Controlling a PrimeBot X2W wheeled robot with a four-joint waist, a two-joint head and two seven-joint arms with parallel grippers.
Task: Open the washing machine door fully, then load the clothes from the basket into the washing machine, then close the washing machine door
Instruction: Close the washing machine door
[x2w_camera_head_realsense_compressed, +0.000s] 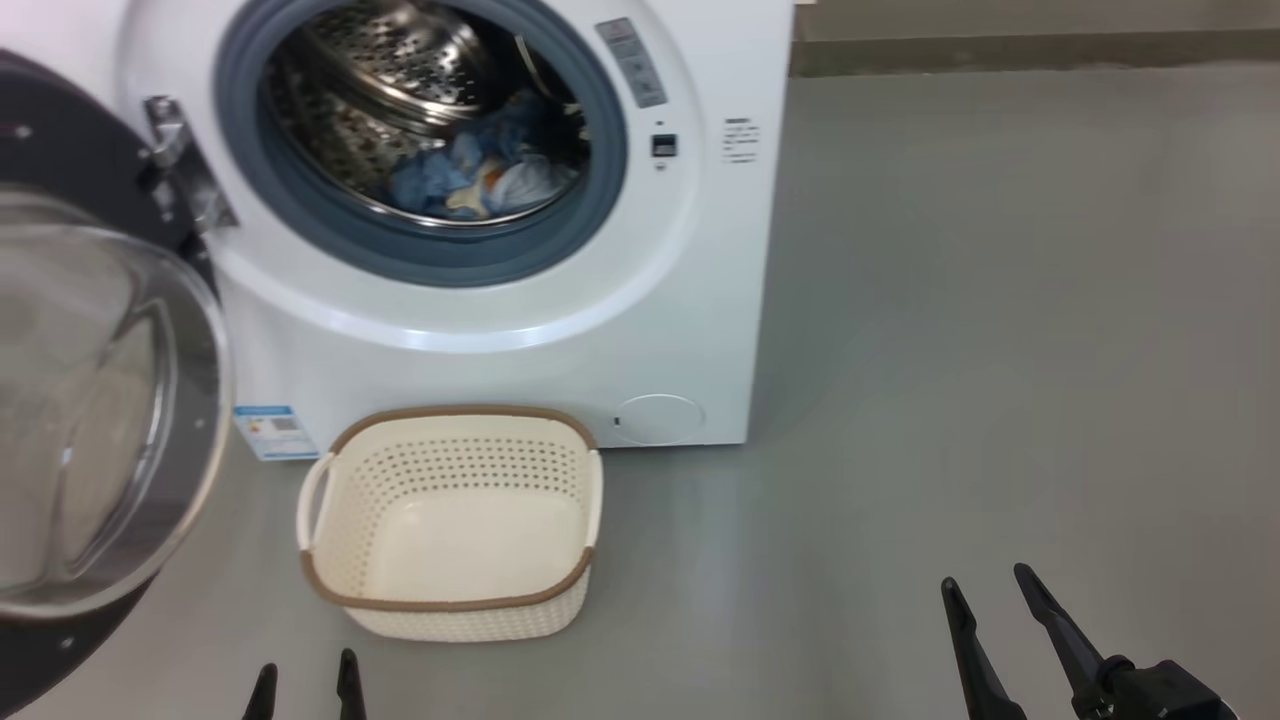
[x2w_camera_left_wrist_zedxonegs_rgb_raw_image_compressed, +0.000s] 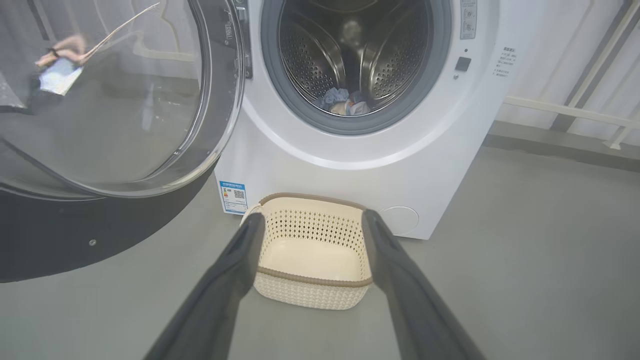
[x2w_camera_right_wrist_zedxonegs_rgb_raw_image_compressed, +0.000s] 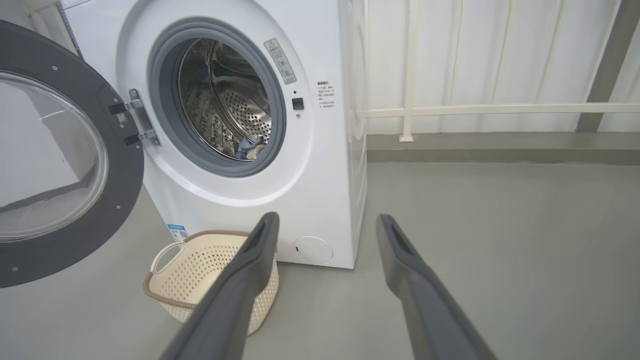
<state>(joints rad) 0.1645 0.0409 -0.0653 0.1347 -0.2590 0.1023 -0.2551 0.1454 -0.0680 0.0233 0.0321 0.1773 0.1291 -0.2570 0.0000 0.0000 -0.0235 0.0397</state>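
The white washing machine (x2w_camera_head_realsense_compressed: 640, 330) (x2w_camera_left_wrist_zedxonegs_rgb_raw_image_compressed: 400, 170) (x2w_camera_right_wrist_zedxonegs_rgb_raw_image_compressed: 330, 190) stands ahead with its door (x2w_camera_head_realsense_compressed: 90, 420) (x2w_camera_left_wrist_zedxonegs_rgb_raw_image_compressed: 100, 100) (x2w_camera_right_wrist_zedxonegs_rgb_raw_image_compressed: 55, 160) swung wide open to the left. Light blue clothes (x2w_camera_head_realsense_compressed: 480, 175) (x2w_camera_left_wrist_zedxonegs_rgb_raw_image_compressed: 345, 102) (x2w_camera_right_wrist_zedxonegs_rgb_raw_image_compressed: 250, 147) lie at the bottom of the steel drum. On the floor in front sits the cream basket (x2w_camera_head_realsense_compressed: 450, 600) (x2w_camera_left_wrist_zedxonegs_rgb_raw_image_compressed: 310, 292) (x2w_camera_right_wrist_zedxonegs_rgb_raw_image_compressed: 200, 270), with nothing in it. My left gripper (x2w_camera_head_realsense_compressed: 305, 675) (x2w_camera_left_wrist_zedxonegs_rgb_raw_image_compressed: 312, 222) is open and empty, well back from and above the basket. At the lower right my right gripper (x2w_camera_head_realsense_compressed: 990, 585) (x2w_camera_right_wrist_zedxonegs_rgb_raw_image_compressed: 327, 222) hangs open and empty over bare floor.
Grey floor (x2w_camera_head_realsense_compressed: 1000, 350) stretches to the right of the machine. A white railing (x2w_camera_right_wrist_zedxonegs_rgb_raw_image_compressed: 500, 110) and pale wall run behind it. A small round white flap (x2w_camera_head_realsense_compressed: 658, 418) sits low on the machine front. The open door juts out over the floor on the left.
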